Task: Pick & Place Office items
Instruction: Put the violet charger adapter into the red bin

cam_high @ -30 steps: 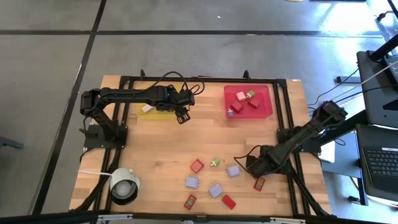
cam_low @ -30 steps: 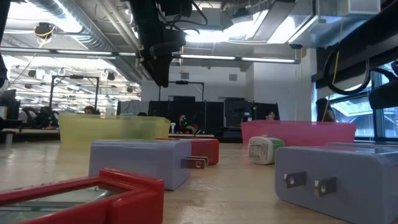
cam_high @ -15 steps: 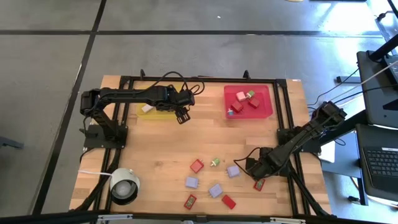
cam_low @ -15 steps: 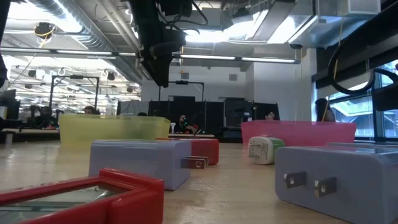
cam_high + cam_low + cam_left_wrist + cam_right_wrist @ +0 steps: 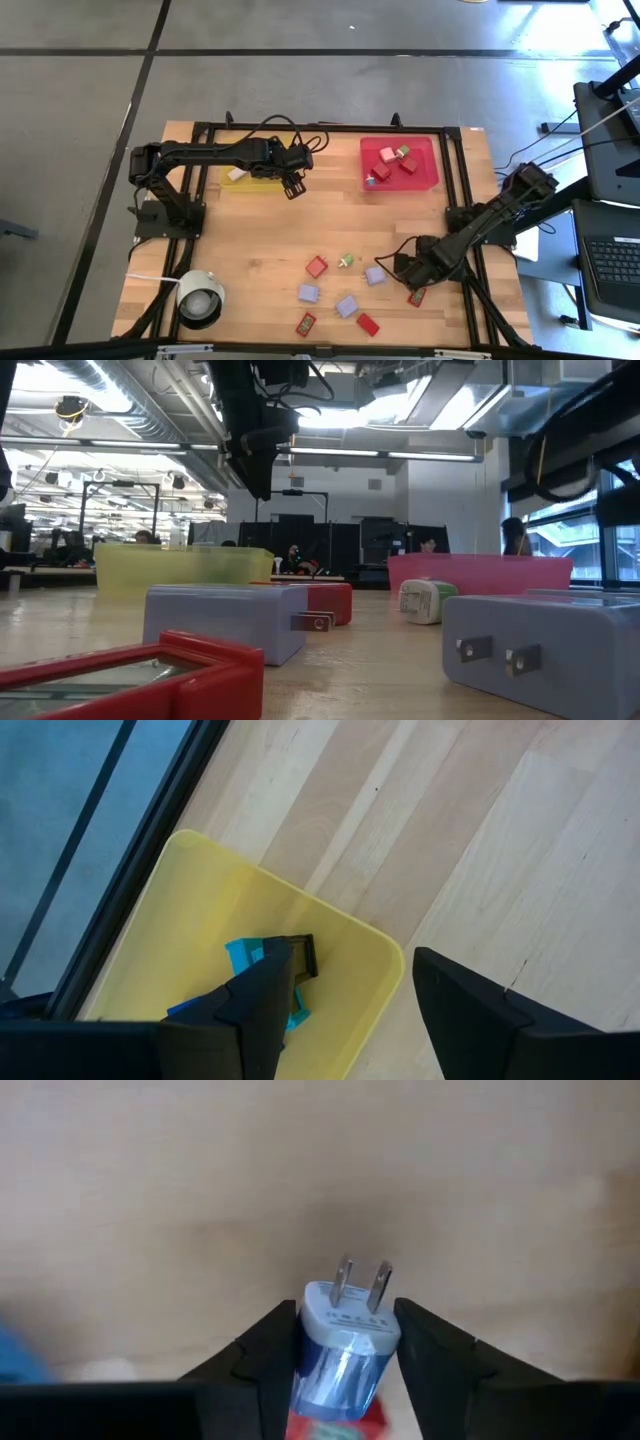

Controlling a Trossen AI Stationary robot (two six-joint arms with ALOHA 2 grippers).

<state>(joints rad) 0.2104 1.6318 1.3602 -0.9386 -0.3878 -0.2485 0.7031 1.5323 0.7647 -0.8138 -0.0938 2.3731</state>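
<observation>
Several small office items lie loose on the near part of the wooden table: lilac blocks (image 5: 346, 305), red ones (image 5: 317, 266) and a green-white plug (image 5: 346, 261). My right gripper (image 5: 407, 270) points down among them, shut on a blue-and-white plug (image 5: 342, 1342) with two metal prongs. My left gripper (image 5: 345, 985) hangs open over the near right corner of the yellow tray (image 5: 250, 175), nothing between its fingers. A blue item with a dark clip (image 5: 270, 965) lies in that tray. The red tray (image 5: 425, 170) at the far right holds several items. My right gripper pinches the plug's two opposite sides (image 5: 312, 1345) between its fingers (image 5: 270, 1350), coming from above and pointing down. The prong end (image 5: 362, 1285) sticks out past the fingertips. Whether the plug rests on the table or hangs clear, I cannot tell.
A white round cylinder (image 5: 200, 297) stands at the near left corner. A red block (image 5: 416, 296) lies just beside my right gripper, a lilac one (image 5: 375, 275) on its other side. Bare wood (image 5: 250, 240) lies between the trays and the loose items.
My right gripper has turned slightly over the same spot, and its cable has swung in the low view. The loose items and my left arm have kept still.
</observation>
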